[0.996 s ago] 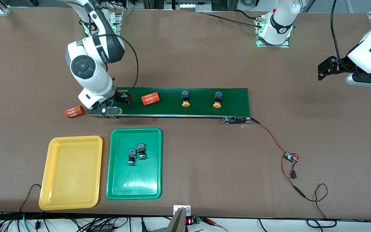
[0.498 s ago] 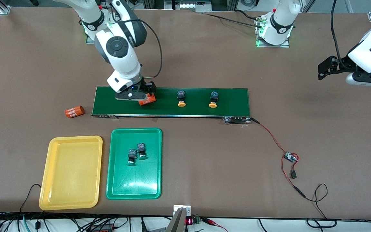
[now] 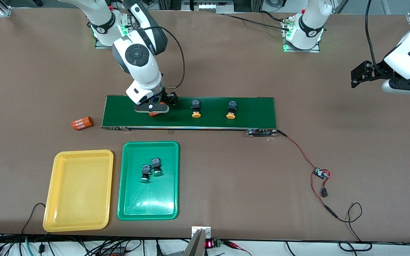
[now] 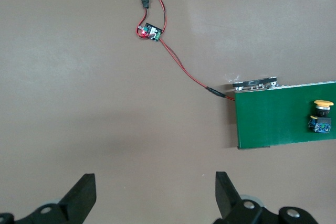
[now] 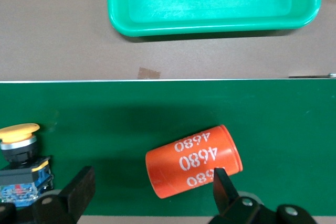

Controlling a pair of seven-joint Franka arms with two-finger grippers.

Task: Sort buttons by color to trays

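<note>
Lowest in the front view, toward the lower left of the frame, the yellow tray [image 3: 78,190] lies on the brown worktop [image 3: 226,177] with nothing in it. Just beside it, toward the centre, the green tray [image 3: 148,180] holds the two green buttons [image 3: 151,169], which lie side by side in its upper half.

Higher up, across the middle of the frame, runs the dark green belt [image 3: 255,112]. The two yellow buttons [image 3: 195,108] lie on it, apart from each other, caps pointing down the frame. A red and black wire [image 3: 299,151] trails from the belt's end to a small circuit board [image 3: 321,173] at the lower right.

The right hand [image 3: 152,107] hangs low over the belt, straight above an orange cylinder [image 5: 193,161] with white print; its fingers [image 5: 76,190] stand wide apart, one at each end of the cylinder, holding nothing. A second orange cylinder [image 3: 82,123] lies on the worktop just off the belt's end, at middle left.

At the upper right edge, the left hand [image 3: 354,79] waits above bare worktop, spread wide and empty.
</note>
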